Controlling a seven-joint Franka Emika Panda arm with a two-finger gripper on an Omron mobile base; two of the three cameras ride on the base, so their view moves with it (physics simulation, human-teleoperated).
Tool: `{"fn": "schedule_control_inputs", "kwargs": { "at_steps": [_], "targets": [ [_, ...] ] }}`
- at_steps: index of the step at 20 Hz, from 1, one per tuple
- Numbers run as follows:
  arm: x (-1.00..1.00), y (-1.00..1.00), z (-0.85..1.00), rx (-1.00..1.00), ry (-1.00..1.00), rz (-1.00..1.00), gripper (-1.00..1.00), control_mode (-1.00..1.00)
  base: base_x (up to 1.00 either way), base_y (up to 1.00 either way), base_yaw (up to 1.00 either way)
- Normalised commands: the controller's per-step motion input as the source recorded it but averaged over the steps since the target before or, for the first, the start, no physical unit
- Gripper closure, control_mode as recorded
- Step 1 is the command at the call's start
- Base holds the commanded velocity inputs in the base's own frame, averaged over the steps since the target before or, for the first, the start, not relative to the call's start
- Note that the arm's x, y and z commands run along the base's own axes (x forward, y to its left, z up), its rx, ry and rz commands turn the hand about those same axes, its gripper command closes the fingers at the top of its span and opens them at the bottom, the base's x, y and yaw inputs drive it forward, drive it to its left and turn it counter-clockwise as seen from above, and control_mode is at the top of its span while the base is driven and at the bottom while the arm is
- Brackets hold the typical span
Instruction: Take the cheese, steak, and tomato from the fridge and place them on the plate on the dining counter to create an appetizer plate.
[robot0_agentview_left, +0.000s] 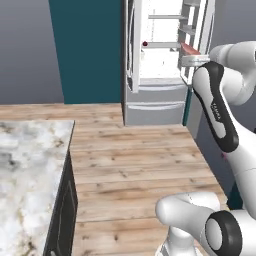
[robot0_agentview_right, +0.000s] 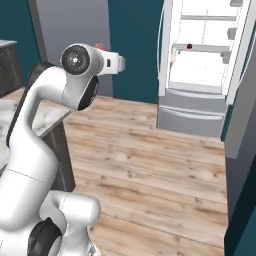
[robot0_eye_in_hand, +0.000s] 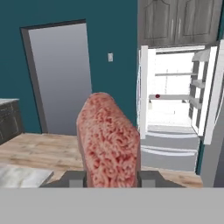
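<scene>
At two o'clock in the left base view, the steak (robot0_agentview_left: 189, 49) showed as a red sliver above the gripper (robot0_agentview_left: 194, 60), before the open fridge (robot0_agentview_left: 155, 95). At one o'clock in the right base view, the tomato (robot0_agentview_right: 189, 46) sat on a fridge shelf. In the hand view, the steak stood upright, long axis toward twelve o'clock, clamped between the jaws.

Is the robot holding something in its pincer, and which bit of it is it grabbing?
Yes. The pincer is shut on the steak, gripping its bottom end by its left and right edges, so the pink slab stands up between the fingers.
</scene>
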Motion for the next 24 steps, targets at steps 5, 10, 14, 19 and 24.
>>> {"fn": "schedule_control_inputs", "kwargs": {
  "at_steps": [5,10,14,19,24],
  "targets": [
    [0.00,0.00,0.00,0.00,0.00,0.00,1.00,1.00,-1.00,0.19,0.00],
    [0.00,0.00,0.00,0.00,0.00,0.00,1.00,1.00,-1.00,0.22,0.00],
    [0.00,0.00,0.00,0.00,0.00,0.00,1.00,1.00,-1.00,0.23,0.00],
    [0.00,0.00,0.00,0.00,0.00,0.00,1.00,1.00,-1.00,0.24,0.00],
    [0.00,0.00,0.00,0.00,0.00,0.00,1.00,1.00,-1.00,0.30,0.00]
  ]
}}
